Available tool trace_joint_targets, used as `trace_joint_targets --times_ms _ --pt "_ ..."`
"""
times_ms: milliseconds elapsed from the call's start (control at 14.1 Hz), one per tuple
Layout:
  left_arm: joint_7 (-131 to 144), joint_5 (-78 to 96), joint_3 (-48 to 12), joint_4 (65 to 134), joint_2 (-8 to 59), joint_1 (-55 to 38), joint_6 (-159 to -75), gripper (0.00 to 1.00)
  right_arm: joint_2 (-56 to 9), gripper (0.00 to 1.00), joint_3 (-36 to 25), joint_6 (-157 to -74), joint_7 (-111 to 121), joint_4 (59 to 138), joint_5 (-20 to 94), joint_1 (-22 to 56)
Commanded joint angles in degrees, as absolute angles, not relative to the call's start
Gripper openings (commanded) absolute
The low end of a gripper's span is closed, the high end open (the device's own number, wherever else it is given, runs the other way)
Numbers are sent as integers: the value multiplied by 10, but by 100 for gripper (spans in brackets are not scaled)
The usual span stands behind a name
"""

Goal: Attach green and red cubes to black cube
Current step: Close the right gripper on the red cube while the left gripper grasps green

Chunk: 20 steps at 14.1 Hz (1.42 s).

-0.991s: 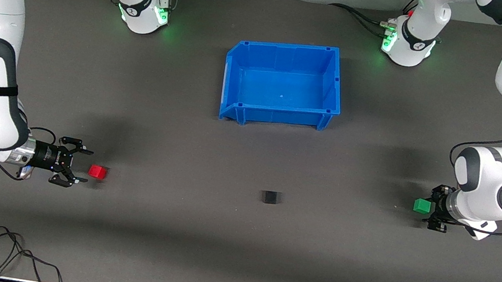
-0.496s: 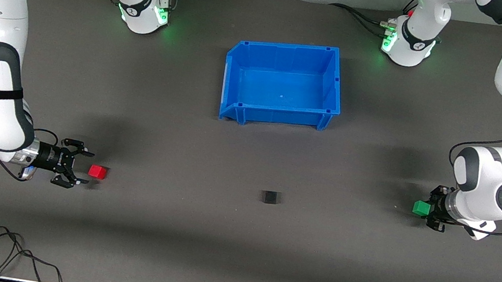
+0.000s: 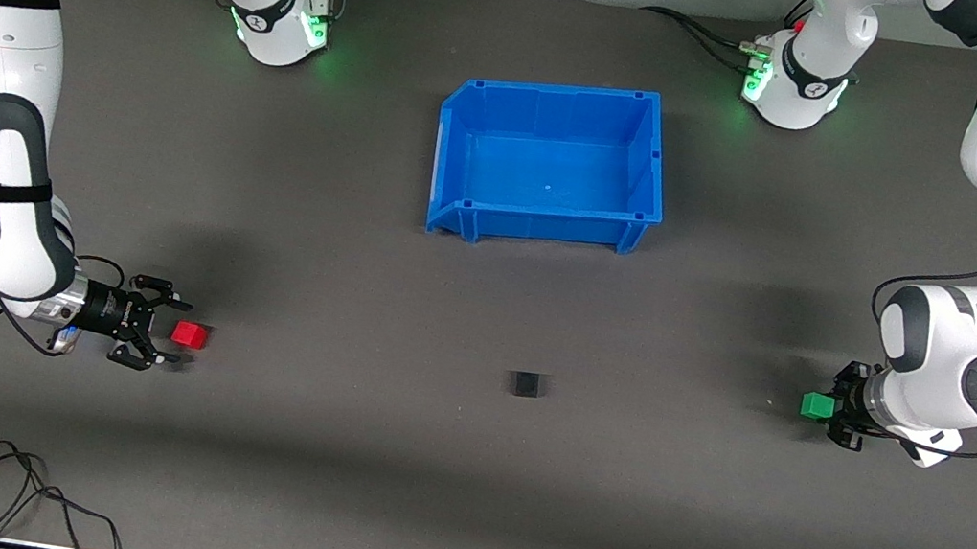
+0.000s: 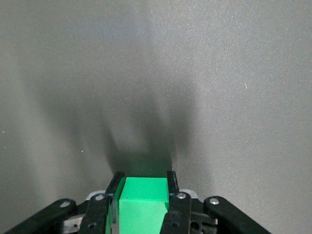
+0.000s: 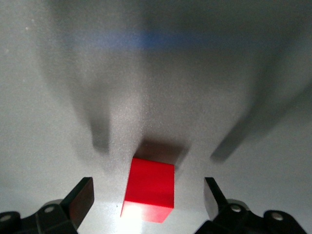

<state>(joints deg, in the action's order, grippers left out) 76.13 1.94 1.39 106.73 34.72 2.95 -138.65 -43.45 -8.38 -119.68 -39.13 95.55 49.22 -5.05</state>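
Left end effector (image 3: 828, 414) was low at the left arm's end of the counter (image 3: 454, 502), fingers (image 4: 171, 184) pinched tight on the green cube (image 3: 817, 406). Wrist view showed both pads flat against opposite faces, so the cube sat square in the grip, probably to keep a clean face forward for joining.

Right end effector (image 3: 175, 332) was low at the right arm's end, fingers (image 5: 82, 195) spread wide. The red cube (image 3: 191, 335) rested on the counter, just at the fingertips, flanked by them but untouched. The wide gape looked meant to clear the cube's sides before any squeeze.

Black cube (image 3: 525, 384) sat alone on the counter between the two coloured cubes, well apart from each, roughly in line with them. That suited an approach from both ends.

Blue bin (image 3: 651, 158) stood farther from the front camera, nothing visible inside.
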Motion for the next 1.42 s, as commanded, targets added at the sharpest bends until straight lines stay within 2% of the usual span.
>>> trace_joint_targets --times_ms 0,71,142,354,496,566,708,1345 --pt "765 22 18 1078 330 24 -1383 0 -432 100 -84 -1212 -374 959 510 -43" --pt "771 22 18 1066 326 24 -1382 0 -433 99 -84 -1216 -374 960 509 -43" --pt "771 22 18 1057 320 25 -1365 0 -433 93 -83 -1217 -374 960 509 -42" --pt "795 23 18 1021 316 25 -1296 0 -433 51 -82 -1216 -359 960 509 -40" --pt "833 23 15 1005 317 21 -1292 0 -432 34 -82 -1217 -358 959 509 -38" --pt "857 23 14 994 321 18 -1292 0 -432 30 -82 -1216 -358 959 509 -35" --pt "900 23 14 975 327 -6 -1292 0 -431 26 -82 -1216 -359 959 509 -33" --pt "968 24 13 951 354 -98 -1302 0 -396 24 -82 -1211 -453 953 509 16"
